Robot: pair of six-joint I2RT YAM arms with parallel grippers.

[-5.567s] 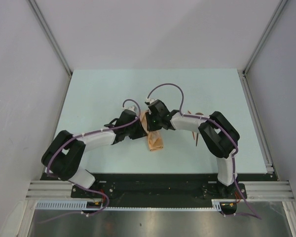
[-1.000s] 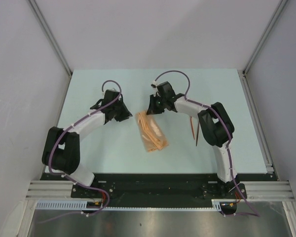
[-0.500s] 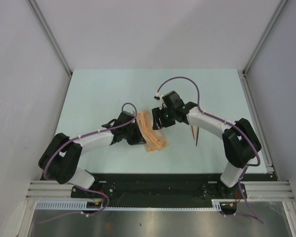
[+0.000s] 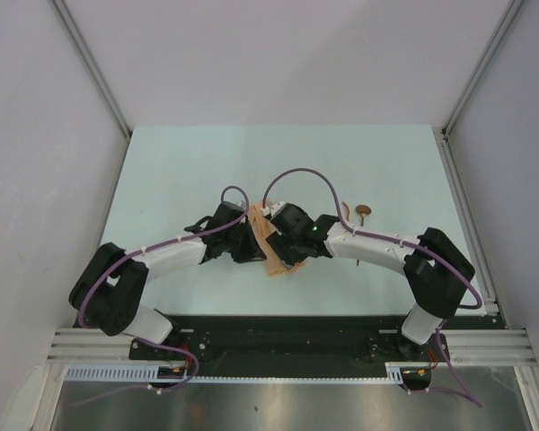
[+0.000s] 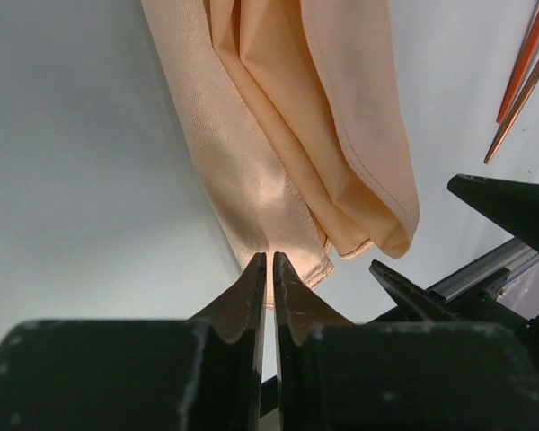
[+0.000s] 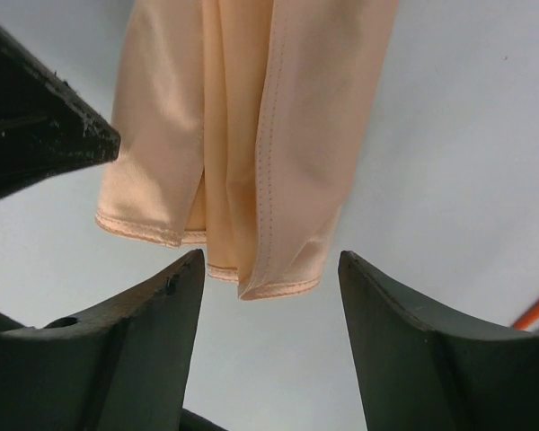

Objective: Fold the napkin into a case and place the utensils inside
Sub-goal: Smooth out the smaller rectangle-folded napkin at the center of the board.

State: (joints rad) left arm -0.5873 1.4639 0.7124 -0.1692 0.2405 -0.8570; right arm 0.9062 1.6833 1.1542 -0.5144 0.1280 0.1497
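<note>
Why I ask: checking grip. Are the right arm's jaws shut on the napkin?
No: in the right wrist view they stand wide apart, flanking the end of the napkin without touching it.

The top camera looks down from the near side over the whole worktop (image 4: 180, 171). Both wrist cameras sit close (past their own fingers (image 6: 144, 332)), sharing one end of the folded napkin (image 5: 278, 135).

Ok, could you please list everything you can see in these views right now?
napkin: one, peach-orange, folded into a narrow strip at mid-table, between the grippers
utensils: two, reddish-brown, on the table right of the napkin
table: one, pale blue-green, under everything
cables: two, purple, along the arms
left gripper: one, black, shut, by the napkin's left edge
right gripper: one, black, open, straddling the napkin's end
</note>
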